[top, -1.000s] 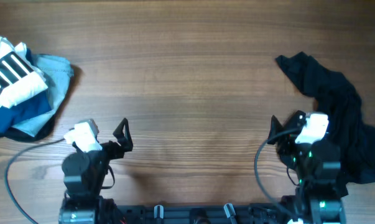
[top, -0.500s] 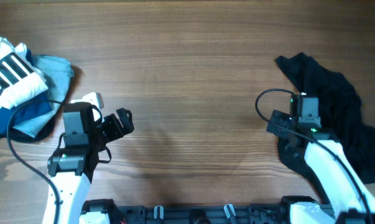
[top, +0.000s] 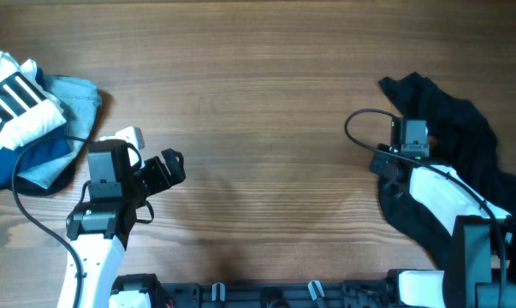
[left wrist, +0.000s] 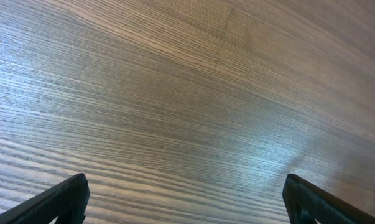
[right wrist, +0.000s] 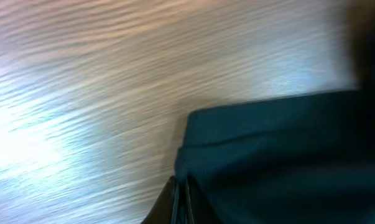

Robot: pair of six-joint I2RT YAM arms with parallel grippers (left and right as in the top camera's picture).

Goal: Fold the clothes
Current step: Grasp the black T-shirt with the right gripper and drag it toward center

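end effector (right wrist: 178, 198) maybe pinching shirt (right wrist: 287, 162), pile (top: 22, 120) apart

Crumpled black shirt (top: 467, 137), table's right.

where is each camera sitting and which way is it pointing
Overhead: above the table, looking straight down; shows left arm, right arm, left hand and black shirt.
Left wrist: on the left arm, facing bare wood; open fingertips in the bottom corners.
Right wrist: on the right arm, facing the shirt's edge; right hand at the bottom, tips together.
Shared: overhead and right wrist both show the shirt.
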